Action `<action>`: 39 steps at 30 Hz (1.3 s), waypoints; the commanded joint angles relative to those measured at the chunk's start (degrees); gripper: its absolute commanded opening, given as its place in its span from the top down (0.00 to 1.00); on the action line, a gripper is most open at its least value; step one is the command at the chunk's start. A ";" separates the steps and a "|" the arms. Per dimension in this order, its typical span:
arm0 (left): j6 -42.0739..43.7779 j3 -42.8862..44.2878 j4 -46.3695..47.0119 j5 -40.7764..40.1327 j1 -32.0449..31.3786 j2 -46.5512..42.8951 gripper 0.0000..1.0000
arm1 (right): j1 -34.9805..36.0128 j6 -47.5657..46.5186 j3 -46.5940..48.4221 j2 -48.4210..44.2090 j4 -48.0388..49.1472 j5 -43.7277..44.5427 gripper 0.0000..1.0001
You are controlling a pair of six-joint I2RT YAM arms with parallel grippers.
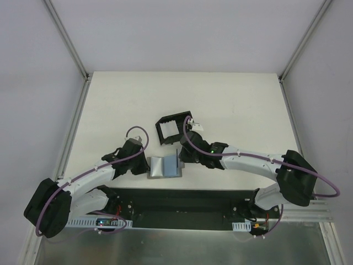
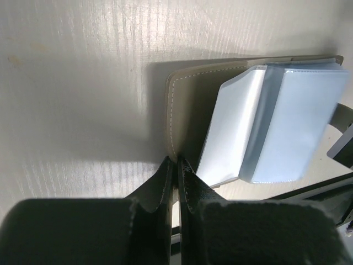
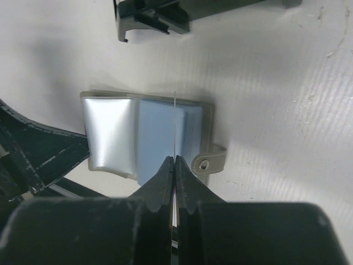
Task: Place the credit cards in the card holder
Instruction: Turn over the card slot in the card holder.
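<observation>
Jaws of right gripper pinch edge-on credit card, left gripper clamps wallet edge; thin pinch could slip short of card holder, 12 o'clock.

The wallet is lying hemmed in, with the left gripper blocking its left edge and the right gripper blocking its right. The black box is standing just behind, narrowing that approach. Bare table is lying open farther back and out to both sides
</observation>
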 commanded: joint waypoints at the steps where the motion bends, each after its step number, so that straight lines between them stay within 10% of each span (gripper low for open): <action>1: -0.07 -2.51 -1.57 -2.01 -0.27 2.12 1.00 | 0.07 1.30 1.40 0.67 2.88 -3.62 1.00; 39: 1.25 -2.07 -1.31 -0.43 -0.36 1.16 1.00 | -0.81 0.78 1.23 3.92 -0.55 -1.86 1.00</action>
